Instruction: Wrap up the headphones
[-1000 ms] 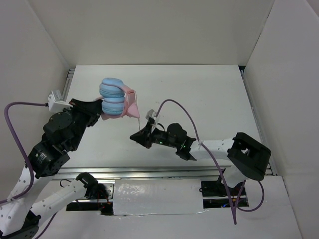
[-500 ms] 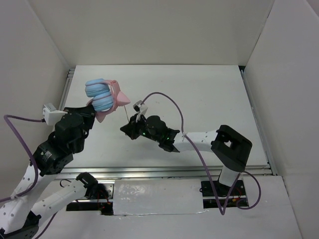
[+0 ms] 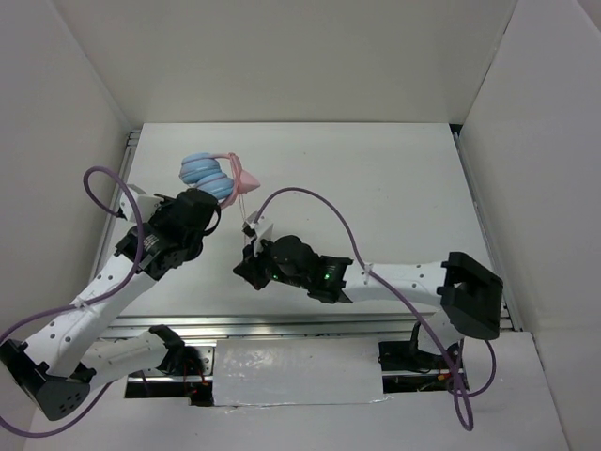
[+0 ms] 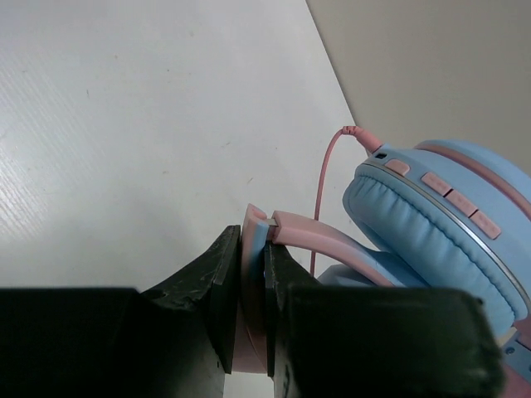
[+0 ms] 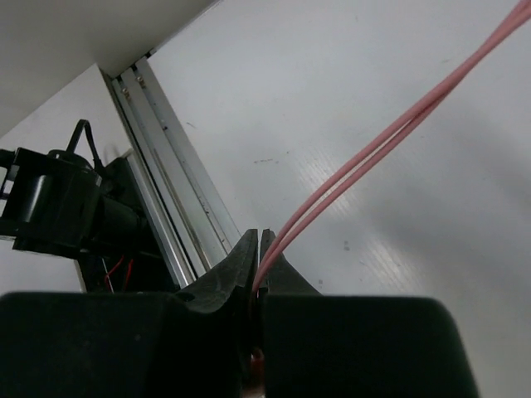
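Whereas half a second ago they hang further left, the headphones [image 3: 208, 174] now sit rolled over in the air above the bench [image 3: 394, 188]. I judge that this rotation is laying another turn of cable [image 3: 247, 214] onto them. Just below the headphones, the left claw [image 4: 253, 274] is clamped narrow on the pink headband [image 4: 311, 236]. Lower and to the right of the headphones, the right claw [image 3: 246, 266] pinches the doubled cable, which runs taut up to them. Its arm reaches in low across the bench.
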{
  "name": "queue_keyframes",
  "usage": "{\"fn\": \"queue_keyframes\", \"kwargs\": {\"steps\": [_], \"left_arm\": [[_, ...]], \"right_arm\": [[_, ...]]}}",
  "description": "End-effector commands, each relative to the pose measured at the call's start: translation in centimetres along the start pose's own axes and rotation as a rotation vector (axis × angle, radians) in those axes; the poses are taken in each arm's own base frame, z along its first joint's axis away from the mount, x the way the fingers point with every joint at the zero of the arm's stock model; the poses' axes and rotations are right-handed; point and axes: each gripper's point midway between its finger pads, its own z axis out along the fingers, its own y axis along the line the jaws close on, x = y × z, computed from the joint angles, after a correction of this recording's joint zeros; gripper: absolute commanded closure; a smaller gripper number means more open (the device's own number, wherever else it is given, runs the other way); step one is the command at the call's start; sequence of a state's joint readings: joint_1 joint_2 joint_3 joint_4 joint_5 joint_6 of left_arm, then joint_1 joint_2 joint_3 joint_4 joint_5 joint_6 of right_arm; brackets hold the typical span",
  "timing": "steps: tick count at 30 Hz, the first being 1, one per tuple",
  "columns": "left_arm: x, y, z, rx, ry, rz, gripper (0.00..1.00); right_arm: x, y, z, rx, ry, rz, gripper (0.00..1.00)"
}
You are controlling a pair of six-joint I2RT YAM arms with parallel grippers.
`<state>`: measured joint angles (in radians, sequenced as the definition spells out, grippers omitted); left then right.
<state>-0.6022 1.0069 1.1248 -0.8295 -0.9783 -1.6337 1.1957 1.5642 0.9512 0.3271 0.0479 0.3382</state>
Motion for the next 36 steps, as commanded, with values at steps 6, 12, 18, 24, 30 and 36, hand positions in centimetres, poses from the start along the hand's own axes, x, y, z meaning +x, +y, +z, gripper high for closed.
{"fn": "queue_keyframes", "kwargs": {"steps": [6, 12, 18, 24, 30, 36], "left_arm": [[-0.5, -1.0, 1.8, 0.019, -0.137, -0.032, 1.0], [2.8, 1.8, 3.8, -0.092, -0.117, 0.1, 1.0], [5.7, 2.8, 4.5, -0.016, -0.022, 0.228, 1.0], [8.1, 1.8, 3.9, 0.152, 0.088, 0.312, 1.0], [11.6, 1.9, 3.9, 0.261, 0.203, 0.446, 1.0], [14.2, 2.2, 3.5, 0.362, 0.296, 0.576, 1.0]], "right_arm": [[-3.8, -0.2, -4.3, 0.133, 0.087, -0.192, 1.0], [-4.8, 0.4, -4.5, 0.121, 0.18, -0.279, 1.0], [-6.1, -2.0, -5.0, 0.174, 0.214, -0.38, 1.0], [-7.2, -4.6, -5.7, 0.029, 0.224, -0.413, 1.0], [-7.9, -6.5, -6.2, -0.048, 0.218, -0.461, 1.0], [-8.1, -10.9, -6.8, 0.02, 0.291, -0.489, 1.0]]}}
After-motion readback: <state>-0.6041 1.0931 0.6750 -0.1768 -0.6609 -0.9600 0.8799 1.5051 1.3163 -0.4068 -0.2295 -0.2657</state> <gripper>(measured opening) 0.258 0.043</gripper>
